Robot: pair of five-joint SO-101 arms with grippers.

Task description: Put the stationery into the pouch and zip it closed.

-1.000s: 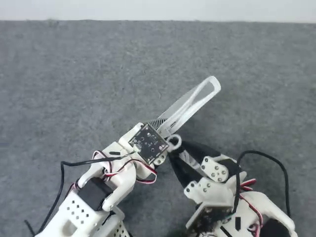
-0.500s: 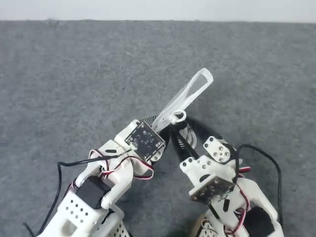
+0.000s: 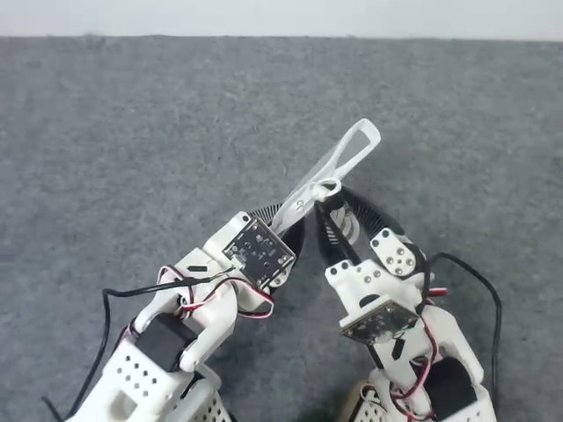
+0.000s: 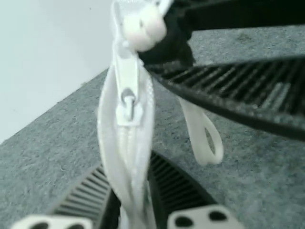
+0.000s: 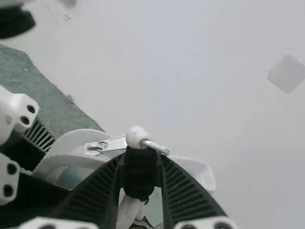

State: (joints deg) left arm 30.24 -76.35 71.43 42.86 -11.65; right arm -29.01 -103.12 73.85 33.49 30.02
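Here, left jaws pinch the pouch [image 4: 126, 152]; right jaws pinch its zipper pull [image 5: 138, 137].

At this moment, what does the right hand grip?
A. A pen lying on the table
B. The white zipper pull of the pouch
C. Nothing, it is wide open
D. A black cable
B: in the right wrist view the right hand is closed on the white zipper pull of the pouch, which is held above the table.
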